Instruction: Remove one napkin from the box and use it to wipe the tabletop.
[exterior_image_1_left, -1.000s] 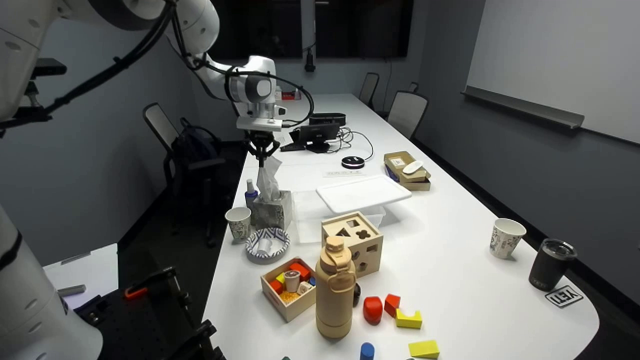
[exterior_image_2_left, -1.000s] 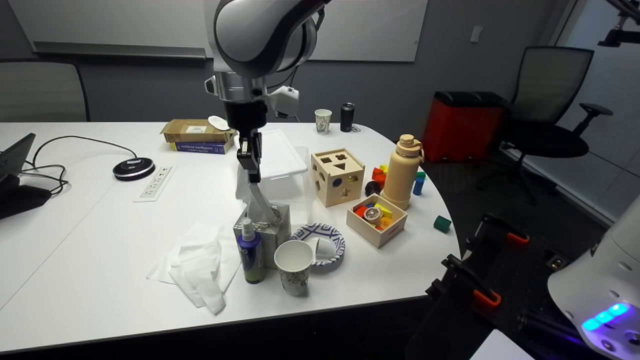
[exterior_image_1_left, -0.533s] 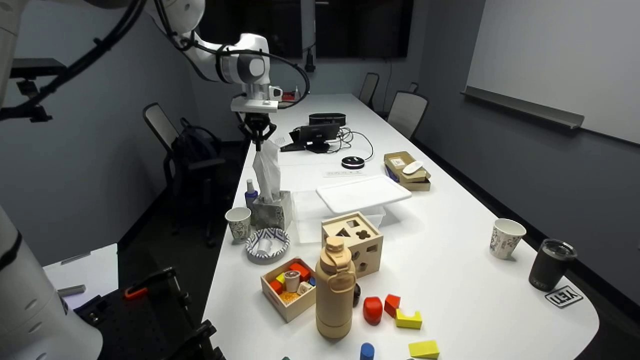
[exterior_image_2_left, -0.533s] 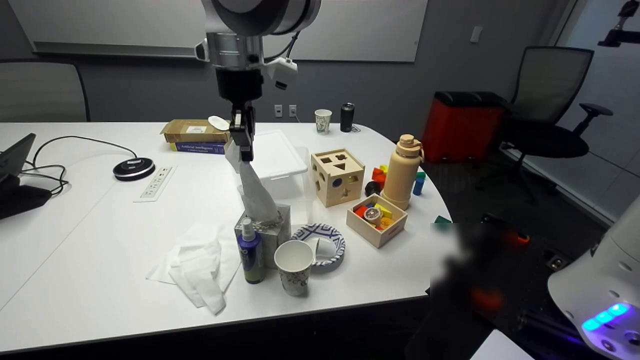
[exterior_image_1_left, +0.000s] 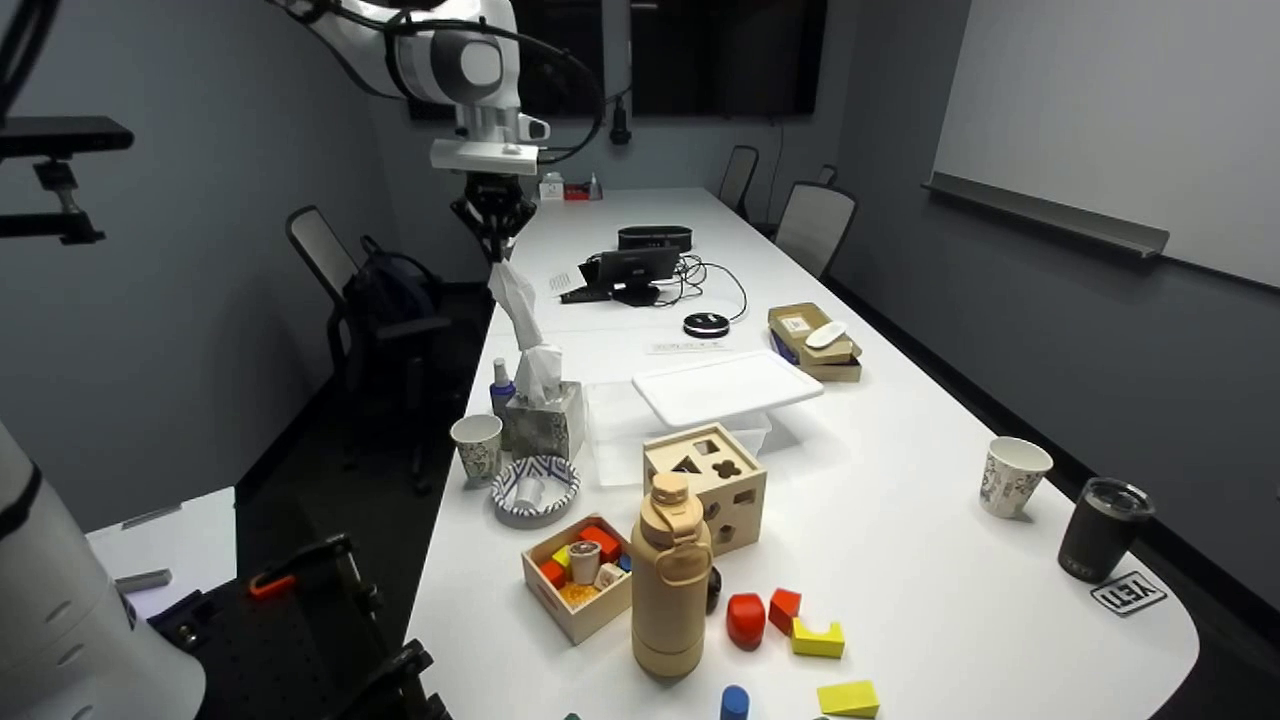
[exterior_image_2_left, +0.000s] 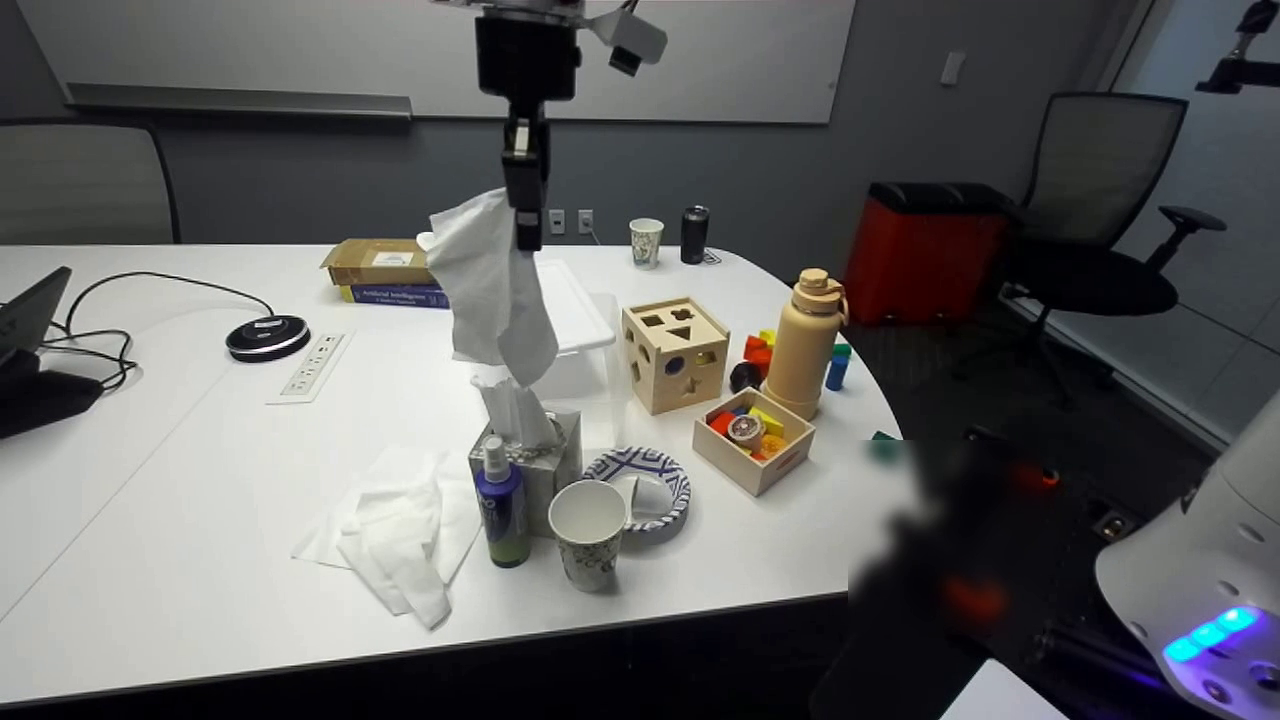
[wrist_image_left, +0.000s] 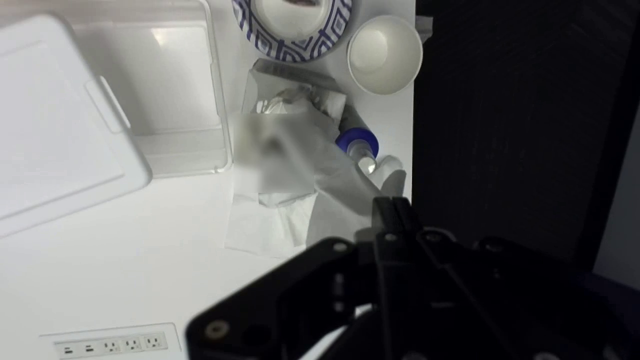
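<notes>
My gripper (exterior_image_1_left: 497, 250) is shut on a white napkin (exterior_image_1_left: 516, 302) and holds it above the grey patterned napkin box (exterior_image_1_left: 545, 428). In an exterior view the napkin (exterior_image_2_left: 495, 285) hangs from the closed fingertips (exterior_image_2_left: 528, 238). Its lower end meets or overlaps another napkin (exterior_image_2_left: 518, 412) that stands up from the box (exterior_image_2_left: 553, 472); I cannot tell if they touch. In the wrist view the fingers (wrist_image_left: 392, 202) are together, and the held napkin (wrist_image_left: 345, 185) stretches toward the box, partly blurred. Crumpled napkins (exterior_image_2_left: 400, 530) lie on the white tabletop (exterior_image_2_left: 200, 600).
A spray bottle (exterior_image_2_left: 503, 510), a paper cup (exterior_image_2_left: 587, 535) and a patterned bowl (exterior_image_2_left: 665, 510) stand close around the box. A clear bin with a tilted white lid (exterior_image_1_left: 725, 385), a wooden shape cube (exterior_image_2_left: 675, 355), a block tray (exterior_image_2_left: 752, 445) and a tan bottle (exterior_image_2_left: 805, 345) are nearby.
My gripper has risen with the napkin, drawing it up from the box. Another napkin now shows standing in the box opening. The objects on the table have not moved.
</notes>
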